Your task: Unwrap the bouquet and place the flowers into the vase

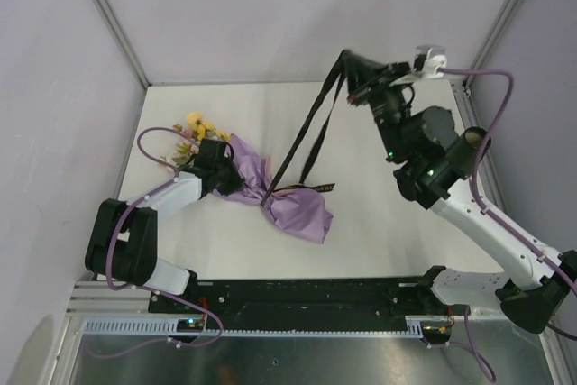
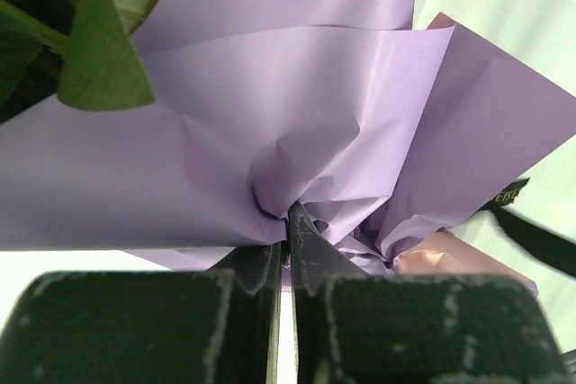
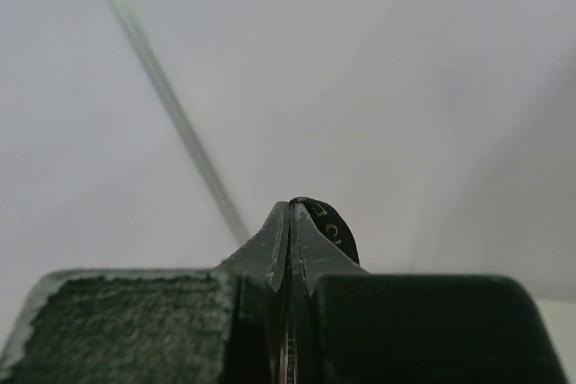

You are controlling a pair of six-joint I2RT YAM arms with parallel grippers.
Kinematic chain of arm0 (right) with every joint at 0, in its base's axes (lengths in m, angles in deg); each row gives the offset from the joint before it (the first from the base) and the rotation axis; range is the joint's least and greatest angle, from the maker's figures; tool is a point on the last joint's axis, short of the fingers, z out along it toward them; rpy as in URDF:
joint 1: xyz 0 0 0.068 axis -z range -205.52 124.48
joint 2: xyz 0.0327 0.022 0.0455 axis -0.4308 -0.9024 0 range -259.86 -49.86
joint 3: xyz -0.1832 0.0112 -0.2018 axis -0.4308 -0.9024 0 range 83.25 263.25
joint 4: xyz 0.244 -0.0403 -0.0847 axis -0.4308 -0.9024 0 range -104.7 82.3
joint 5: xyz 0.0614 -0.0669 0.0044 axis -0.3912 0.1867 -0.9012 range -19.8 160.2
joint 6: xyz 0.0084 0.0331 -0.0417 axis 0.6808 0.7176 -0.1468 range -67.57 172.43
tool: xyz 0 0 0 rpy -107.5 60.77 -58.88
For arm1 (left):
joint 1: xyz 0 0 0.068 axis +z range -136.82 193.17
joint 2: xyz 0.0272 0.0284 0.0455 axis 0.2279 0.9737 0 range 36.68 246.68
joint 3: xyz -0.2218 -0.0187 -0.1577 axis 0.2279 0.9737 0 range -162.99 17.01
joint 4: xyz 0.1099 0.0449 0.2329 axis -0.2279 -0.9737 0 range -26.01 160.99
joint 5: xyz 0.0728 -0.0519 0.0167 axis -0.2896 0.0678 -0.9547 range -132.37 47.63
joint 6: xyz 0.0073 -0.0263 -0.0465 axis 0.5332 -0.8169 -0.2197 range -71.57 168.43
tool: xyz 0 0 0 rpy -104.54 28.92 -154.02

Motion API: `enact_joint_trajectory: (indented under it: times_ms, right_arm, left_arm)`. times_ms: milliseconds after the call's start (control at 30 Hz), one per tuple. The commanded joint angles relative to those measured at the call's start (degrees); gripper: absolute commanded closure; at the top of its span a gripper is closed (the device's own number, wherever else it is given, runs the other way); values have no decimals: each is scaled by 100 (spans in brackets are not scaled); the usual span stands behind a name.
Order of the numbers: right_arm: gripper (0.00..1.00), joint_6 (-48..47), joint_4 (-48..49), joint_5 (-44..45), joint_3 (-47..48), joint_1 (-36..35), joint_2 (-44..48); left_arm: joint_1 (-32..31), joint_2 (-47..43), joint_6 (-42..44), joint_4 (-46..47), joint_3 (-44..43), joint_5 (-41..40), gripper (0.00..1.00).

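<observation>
A robotics lab test cell: a white table (image 1: 379, 227) boxed by plain panels (image 1: 297, 6) and aluminium framing (image 1: 108, 17).

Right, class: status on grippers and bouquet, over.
Left gripper shut on paper wrap. Right gripper shut on ribbon, raised. Bouquet wrapped, on table. Vase partly hidden.

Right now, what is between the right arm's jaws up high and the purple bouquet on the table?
The black ribbon: it stretches from the shut right jaws down to the bouquet, where it is tied. The top view shows it.
</observation>
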Motion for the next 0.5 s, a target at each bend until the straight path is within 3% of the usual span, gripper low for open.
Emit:
enact_joint_trajectory:
  times_ms: [0,167,333,467]
  right_arm:
    - [100,-828,530,445,831,527,-284]
    - [100,-1081,564,357,1761,1288,-716]
    - [100,-754,-231,-510,3076,2297,-1467]
    - [100,-817,-567,-675,4011,2723,-2229]
  left_arm:
    - [-58,-97,65,-128,-98,-260,93]
    - [-59,-174,73,-128,-108,-236,93]
    - [-58,-238,40,-81,-138,-93,92]
    - [-58,-362,53,-75,-205,-45,90]
